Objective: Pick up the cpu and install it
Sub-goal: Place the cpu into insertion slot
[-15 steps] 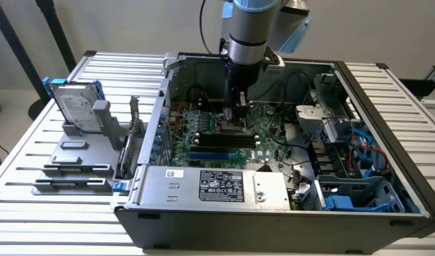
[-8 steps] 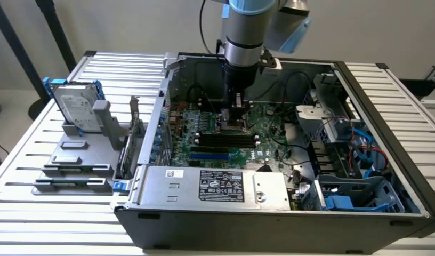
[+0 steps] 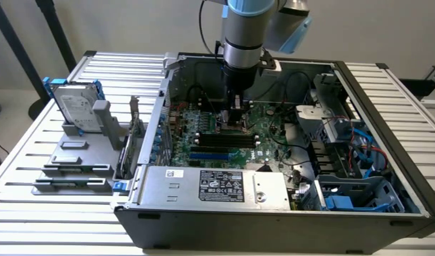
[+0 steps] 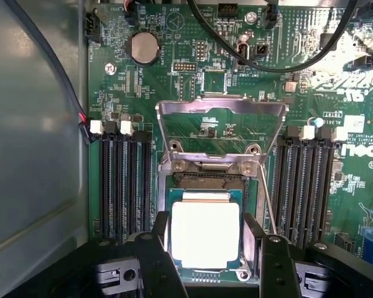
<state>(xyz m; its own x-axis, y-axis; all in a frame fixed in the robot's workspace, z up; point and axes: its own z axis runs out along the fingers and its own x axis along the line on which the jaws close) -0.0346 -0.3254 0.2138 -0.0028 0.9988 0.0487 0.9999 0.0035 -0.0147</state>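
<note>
- Over the socket on the green printed motherboard [image 4: 193, 56], the black two-fingered tool [image 3: 235, 124] points straight down inside the open grey metal computer case [image 3: 388, 106], which lies on the white slatted counter [image 3: 32, 138].
- Its fingers [image 4: 160, 239] hug two opposite edges of the small flat square silver-topped cpu [image 4: 205, 233]. They look clamped on it, gripping the sides so the underside stays clear.
- This cpu lies level in, or just above, the socket recess, between the black memory slots [image 4: 124, 186].
- A hinged silver metal retention frame [image 4: 221, 108] stands swung back off the socket, leaving the recess free for the chip.
</note>
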